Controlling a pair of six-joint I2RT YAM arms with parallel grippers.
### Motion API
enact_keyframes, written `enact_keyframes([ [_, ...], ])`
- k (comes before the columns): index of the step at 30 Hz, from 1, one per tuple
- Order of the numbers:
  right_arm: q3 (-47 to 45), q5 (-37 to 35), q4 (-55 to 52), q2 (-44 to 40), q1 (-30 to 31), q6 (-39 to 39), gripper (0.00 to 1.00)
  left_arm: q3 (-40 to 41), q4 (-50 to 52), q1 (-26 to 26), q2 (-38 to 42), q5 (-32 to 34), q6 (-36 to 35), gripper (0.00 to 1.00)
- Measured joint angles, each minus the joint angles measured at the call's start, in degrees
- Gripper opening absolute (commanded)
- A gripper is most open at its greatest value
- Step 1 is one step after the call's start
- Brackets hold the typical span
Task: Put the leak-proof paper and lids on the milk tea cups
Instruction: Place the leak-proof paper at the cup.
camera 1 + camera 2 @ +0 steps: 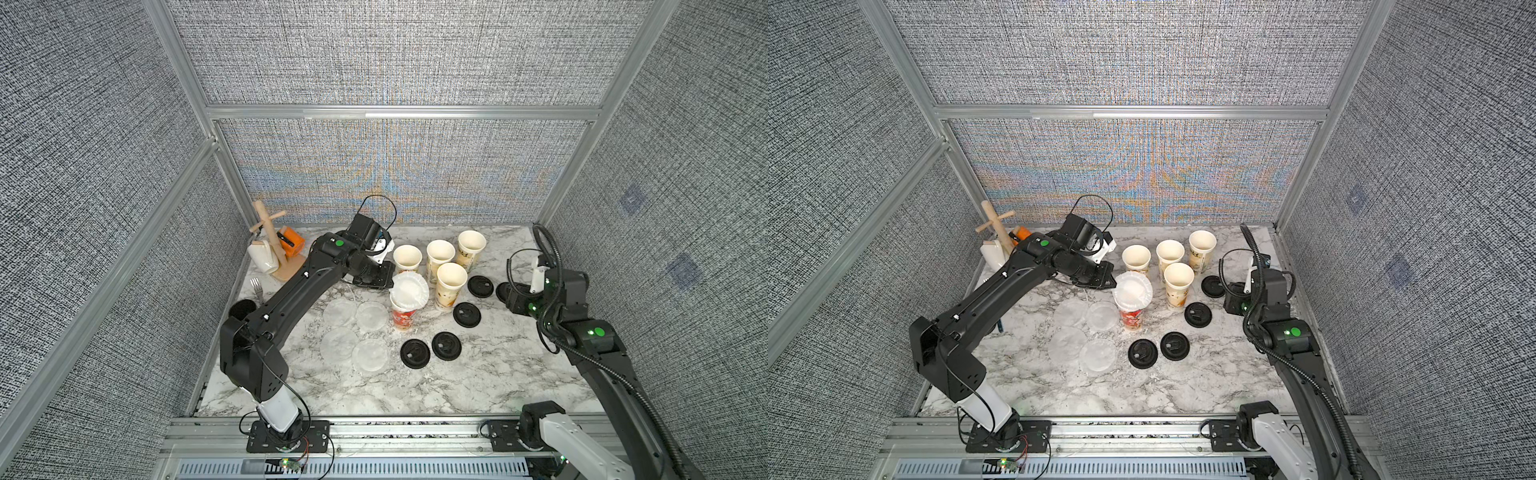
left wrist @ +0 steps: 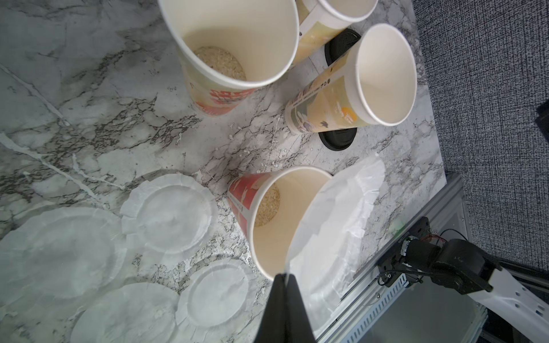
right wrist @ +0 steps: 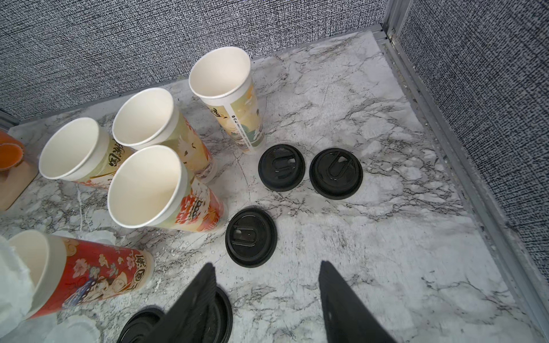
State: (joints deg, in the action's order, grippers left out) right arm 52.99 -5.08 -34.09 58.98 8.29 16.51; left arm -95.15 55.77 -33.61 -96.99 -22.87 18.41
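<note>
Left gripper (image 2: 284, 274): clamped on the edge of one paper disc (image 2: 335, 225), tilting it over the red cup (image 2: 267, 219), likely to cover the mouth.
Right gripper (image 3: 267, 267): jaws apart, empty, near black lids (image 3: 251, 236).
Spare discs (image 1: 340, 311): four lie flat beside that cup.
Other cups (image 1: 452, 276): four, uncovered.
Writing: the red cup seemingly reads "国潮".

Left arm (image 1: 291, 299): matte black angular links, small pale screws, round green marker (image 1: 339, 243) on one joint, white lower segment (image 1: 278, 409), black screwed base plate (image 1: 286, 436), thin black cable loop (image 1: 378, 203) at the wrist, red and black wires (image 1: 305, 451) by the base. Right arm (image 1: 611, 345): same black housing, green dot (image 1: 599, 332), ribbed black conduit (image 1: 1253, 245), white lower link (image 1: 561, 428). Left gripper (image 2: 283, 276), right gripper (image 3: 266, 263): black tapered fingers, ribbed inner face on the right pair.
</note>
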Motion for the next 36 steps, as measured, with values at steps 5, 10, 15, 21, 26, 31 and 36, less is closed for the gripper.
enact_keyframes([
  [5, -0.2, 0.6, 0.0, 0.7, -0.1, -0.4, 0.58, 0.2, 0.1, 0.0, -1.8, 0.7, -0.3, 0.00],
  [10, -0.2, 0.8, 0.0, 1.1, -0.2, -0.6, 0.58, 0.2, 0.7, 0.0, -2.9, 2.1, -0.7, 0.00],
  [15, -0.2, 0.9, 0.0, 1.1, -0.2, -0.6, 0.58, -0.3, 1.6, 0.0, -3.4, 3.5, -1.3, 0.00],
  [21, -0.2, 0.9, 0.0, 1.2, -0.2, -0.6, 0.58, -1.1, 2.8, 0.0, -3.4, 3.9, -1.9, 0.00],
  [26, -0.2, 1.0, 0.0, 1.2, -0.3, -0.6, 0.58, -1.2, 3.1, 0.0, -4.2, 3.8, -2.3, 0.00],
  [31, -0.2, 1.0, 0.0, 1.2, -0.3, -0.6, 0.59, -1.3, 3.5, 0.0, -4.8, 3.8, -2.6, 0.06],
  [36, -0.2, 1.0, 0.0, 1.1, -0.3, -0.6, 0.59, -1.7, 4.2, 0.0, -4.8, 3.8, -3.0, 0.21],
])
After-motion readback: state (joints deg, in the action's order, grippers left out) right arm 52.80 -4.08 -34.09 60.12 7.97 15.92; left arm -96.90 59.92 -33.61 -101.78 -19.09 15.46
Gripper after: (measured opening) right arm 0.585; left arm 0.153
